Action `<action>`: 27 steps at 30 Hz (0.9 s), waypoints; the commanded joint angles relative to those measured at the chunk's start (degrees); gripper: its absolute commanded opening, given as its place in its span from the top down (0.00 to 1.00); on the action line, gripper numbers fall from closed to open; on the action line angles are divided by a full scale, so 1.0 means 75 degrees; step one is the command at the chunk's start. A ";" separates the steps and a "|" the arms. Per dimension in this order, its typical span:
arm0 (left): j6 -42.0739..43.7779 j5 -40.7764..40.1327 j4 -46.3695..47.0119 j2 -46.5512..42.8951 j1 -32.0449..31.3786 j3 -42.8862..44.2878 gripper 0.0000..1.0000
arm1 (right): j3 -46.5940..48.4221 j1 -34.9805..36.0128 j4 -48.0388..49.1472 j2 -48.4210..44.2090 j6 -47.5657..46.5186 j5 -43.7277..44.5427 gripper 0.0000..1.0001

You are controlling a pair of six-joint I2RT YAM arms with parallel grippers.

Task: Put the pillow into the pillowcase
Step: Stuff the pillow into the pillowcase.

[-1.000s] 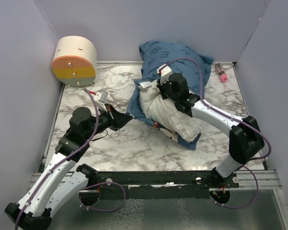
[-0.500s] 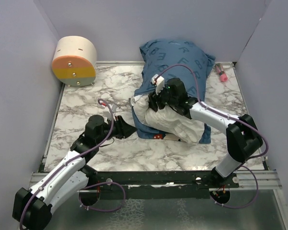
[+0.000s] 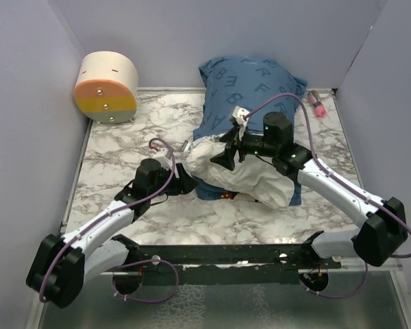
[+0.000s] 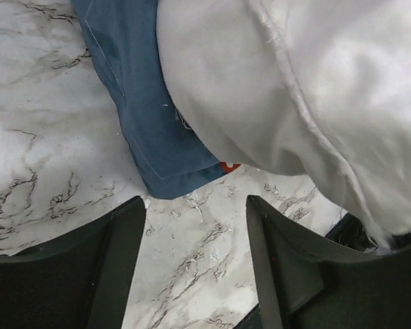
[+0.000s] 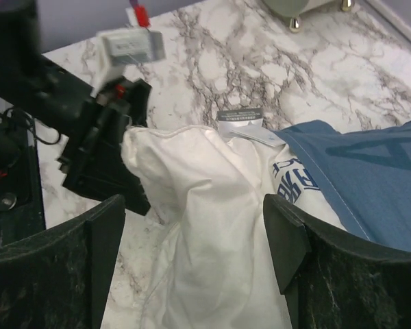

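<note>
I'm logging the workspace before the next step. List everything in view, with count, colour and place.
pillow: one, white, centre, far end inside the pillowcase, near end out
pillowcase: one, blue with darker letters, far middle
round box: one, beige with orange, yellow and teal face, far left corner
small stick: one, pink, far right corner
small scrap: one, red, under the pillow's near edge
table: one, white marble with grey veins
arms: two, white and black, near edge
left pincer: one, black, open, over the table by the pillowcase's corner
right pincer: one, black, open, above the pillow
</note>
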 commanded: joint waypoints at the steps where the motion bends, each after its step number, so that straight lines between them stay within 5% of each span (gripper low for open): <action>1: -0.0075 0.1125 0.1541 0.0554 0.0046 0.0021 0.40 | 0.0179 0.0029 -0.0795 -0.1138 -0.0135 -0.0305 0.18; 7: -0.0604 0.1131 0.2065 0.0669 0.0001 -0.0834 0.28 | -0.0310 0.0255 -0.2476 -0.2489 0.0163 0.1231 0.15; 9: -0.0707 0.1185 0.2349 0.1054 -0.0044 -0.0981 0.26 | -0.0617 0.0571 -0.2898 -0.2744 0.0384 0.2142 0.00; 12: -0.0867 0.1277 0.2926 0.1810 -0.0153 -0.0884 0.25 | -0.0981 0.1066 -0.3504 -0.2691 0.0507 0.3504 0.00; 16: -0.1073 0.1290 0.3873 0.2899 -0.0288 -0.0562 0.25 | -0.1583 0.1454 -0.3141 -0.2117 0.0548 0.4705 0.00; 20: -0.1241 0.1080 0.4509 0.3743 -0.0318 -0.0129 0.27 | -0.1855 0.1725 -0.2007 -0.1222 0.0509 0.7244 0.01; 24: -0.1221 0.0561 0.4525 0.4263 -0.0312 0.0319 0.41 | -0.2341 0.1728 0.0033 -0.0912 0.0221 0.8927 0.00; 25: -0.1205 0.0579 0.4602 0.4387 -0.0319 0.0377 0.53 | -0.2346 0.1728 0.0377 -0.0769 0.0196 0.9111 0.03; 26: -0.1207 0.0667 0.4678 0.4505 -0.0323 0.0437 0.78 | -0.2266 0.1718 0.0594 -0.0590 0.0161 0.9313 0.08; 27: -0.1212 0.0794 0.4724 0.4602 -0.0321 0.0476 0.93 | -0.2188 0.1693 0.0752 -0.0357 0.0159 0.9442 0.19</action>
